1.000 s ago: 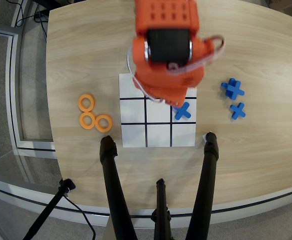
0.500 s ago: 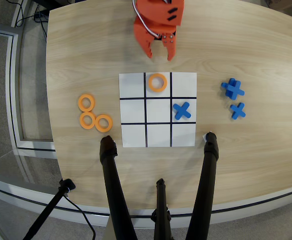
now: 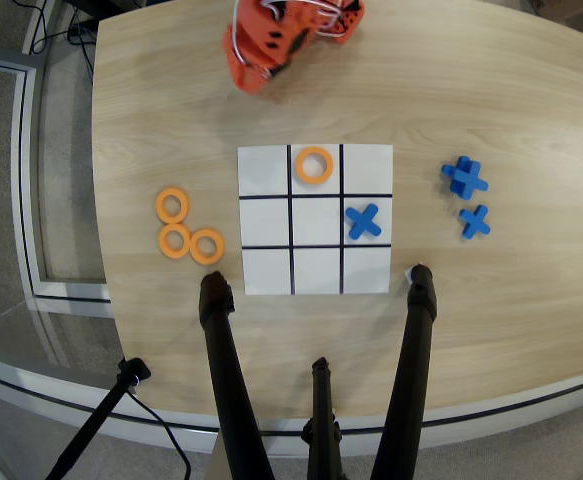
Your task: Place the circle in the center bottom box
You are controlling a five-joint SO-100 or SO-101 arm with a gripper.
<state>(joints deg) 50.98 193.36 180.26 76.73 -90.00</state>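
Note:
In the overhead view an orange ring, the circle (image 3: 314, 165), lies flat inside the center bottom box (image 3: 316, 150). That box is the middle cell of the grid's row nearest the robot base, at the top of the view. My orange gripper (image 3: 251, 72) is up and to the left of the grid, over bare wood and well apart from the ring. It is turned and blurred, so its jaws do not show clearly. Nothing is seen in it.
A blue cross (image 3: 364, 220) lies in the right cell of the middle row of the white grid sheet (image 3: 266, 268). Three spare orange rings (image 3: 175, 240) sit left of the grid. Blue crosses (image 3: 464, 178) lie to its right. Black stand legs (image 3: 226, 380) cross the table's near edge.
The arm lifted off the grid, leaving the ring in the center bottom box. It has since drawn back toward the top edge and swung left.

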